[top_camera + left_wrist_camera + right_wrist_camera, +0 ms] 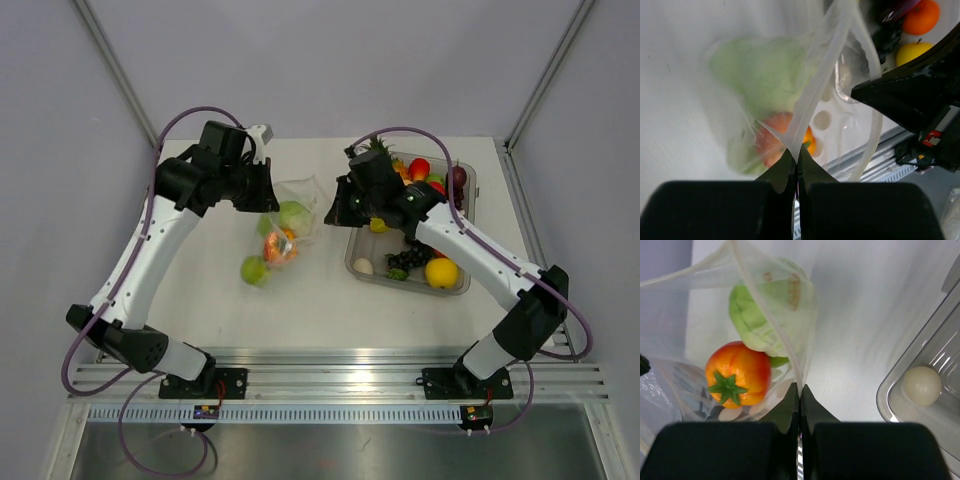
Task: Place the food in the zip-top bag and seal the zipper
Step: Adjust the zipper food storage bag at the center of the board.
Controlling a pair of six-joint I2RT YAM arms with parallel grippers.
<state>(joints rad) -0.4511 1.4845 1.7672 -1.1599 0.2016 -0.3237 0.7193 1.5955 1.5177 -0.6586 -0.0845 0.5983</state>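
The clear zip-top bag (290, 222) hangs between my two grippers above the table, holding a pale green cabbage (294, 214) and an orange-red tomato (280, 247). A green apple (254, 270) lies at its lower end. My left gripper (268, 195) is shut on the bag's mouth edge (812, 102). My right gripper (335, 210) is shut on the opposite mouth edge (771, 320). The right wrist view shows the cabbage (765, 315) and tomato (737, 372) inside the bag. The zipper strip runs up from each pair of fingertips.
A rigid clear tray (462, 285) on the right holds a pineapple, red, orange and yellow fruit (441, 271), dark grapes (408, 258) and a pale egg-like piece (363, 266). The tray corner (890, 400) lies just right of my right gripper. Walls close in the back and sides.
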